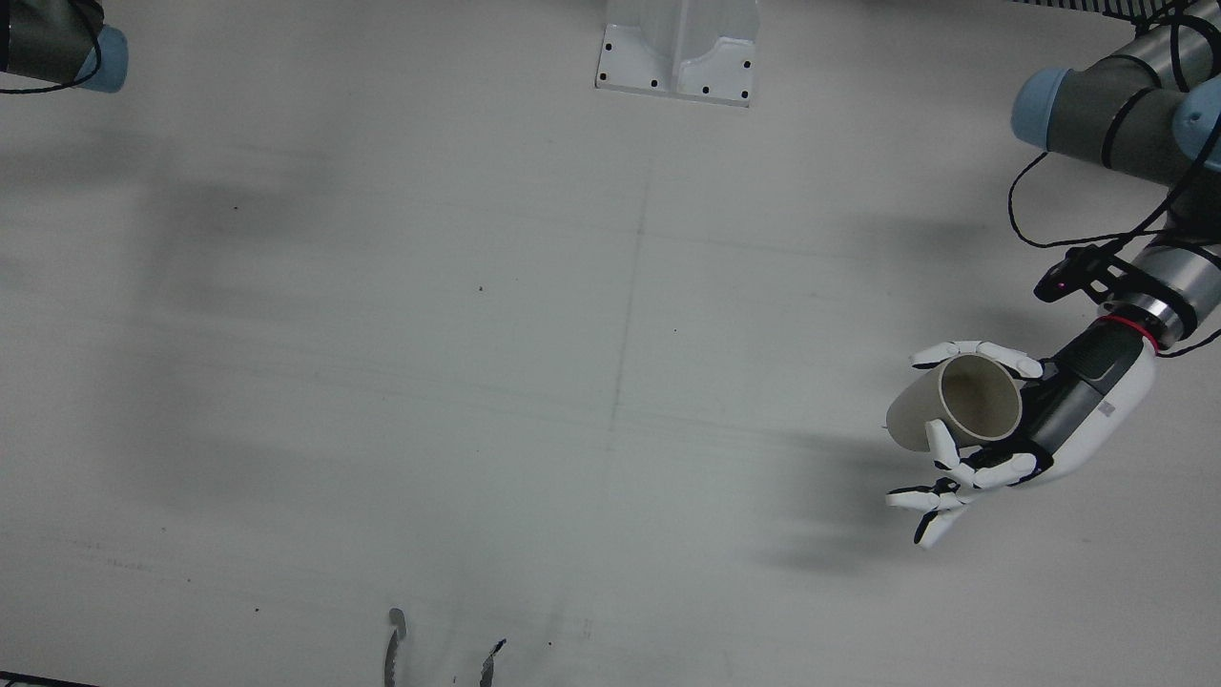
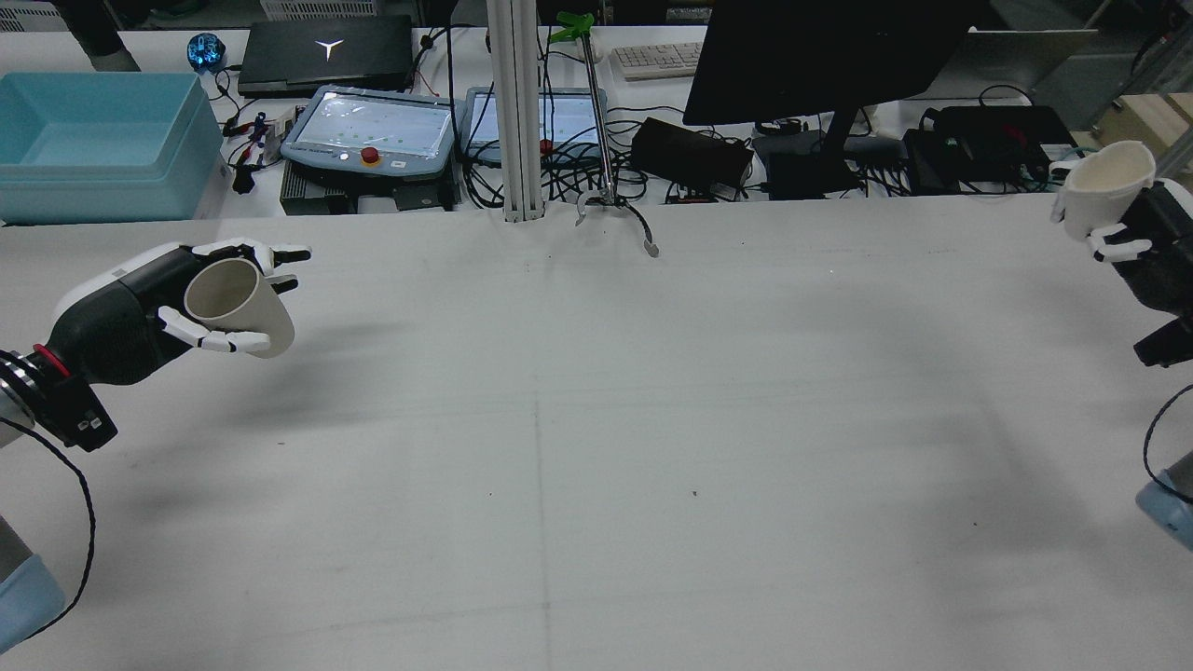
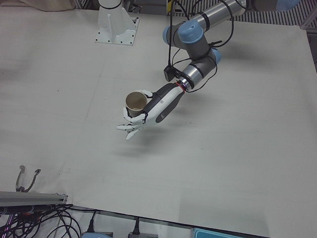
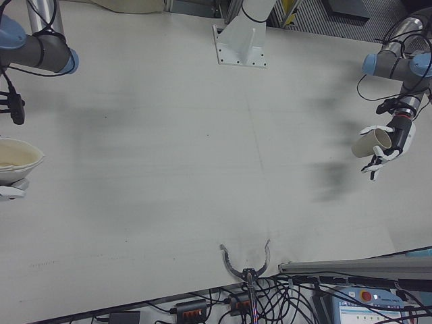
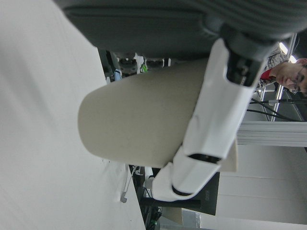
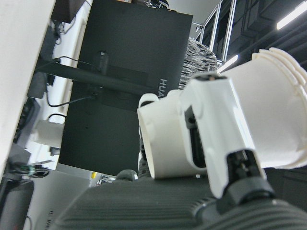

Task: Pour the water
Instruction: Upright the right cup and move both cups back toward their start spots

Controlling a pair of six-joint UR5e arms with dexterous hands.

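Note:
My left hand [image 2: 140, 312] is shut on a beige paper cup [image 2: 244, 308] and holds it tilted above the table's left side. The hand [image 1: 1040, 420] and cup [image 1: 959, 405] show in the front view, and the cup shows in the left-front view [image 3: 134, 102], the right-front view [image 4: 371, 142] and the left hand view [image 5: 144, 124]. My right hand [image 2: 1142, 247] is shut on a stack of white paper cups [image 2: 1104, 186], upright at the rear view's far right edge, high above the table. That stack shows in the right-front view [image 4: 17, 162] and the right hand view [image 6: 230, 115].
A white pedestal [image 1: 679, 48] stands at the robot's side of the table. A metal grabber tool [image 2: 610, 210] lies at the operators' edge. Beyond the table are a blue bin [image 2: 93, 130], teach pendants [image 2: 373, 126], a monitor [image 2: 820, 56] and cables.

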